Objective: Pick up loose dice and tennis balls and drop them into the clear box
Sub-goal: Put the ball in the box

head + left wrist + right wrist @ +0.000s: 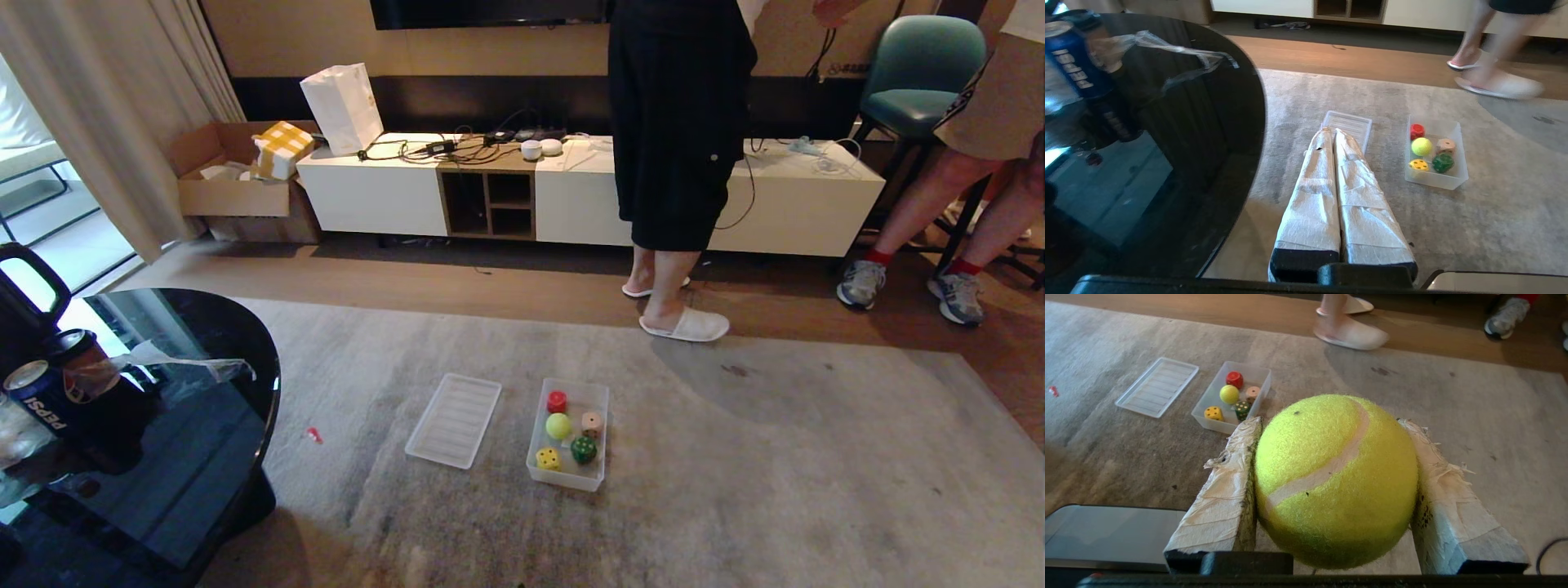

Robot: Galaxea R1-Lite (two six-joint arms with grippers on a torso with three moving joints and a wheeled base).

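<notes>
- The right gripper [1331, 428] is clamped on a tennis ball [1335, 477], one taped finger pressed against each side of it; it hangs above the grey rug [735, 457], well apart from the clear box [1257, 394].
- The left gripper [1334, 131] has its two taped fingers together with nothing between them — it sits beside the black glass table [1167, 163], pointing toward the ribbed lid [1349, 122].
- The clear box [600, 408] stands on the rug with the ribbed lid [454, 420] lying flat just to its left.
- Inside the box lie a second tennis ball [558, 426], a red die [557, 401], a beige die [592, 422], a dark green die [583, 449] and a yellow die [548, 459].
- On the table stand a Pepsi can [37, 400] and a lidded cup [77, 351].
- Beyond the rug, a person in white slippers [686, 325] stands before the low white cabinet [375, 192]; another person in sneakers [861, 283] is at the right edge.
</notes>
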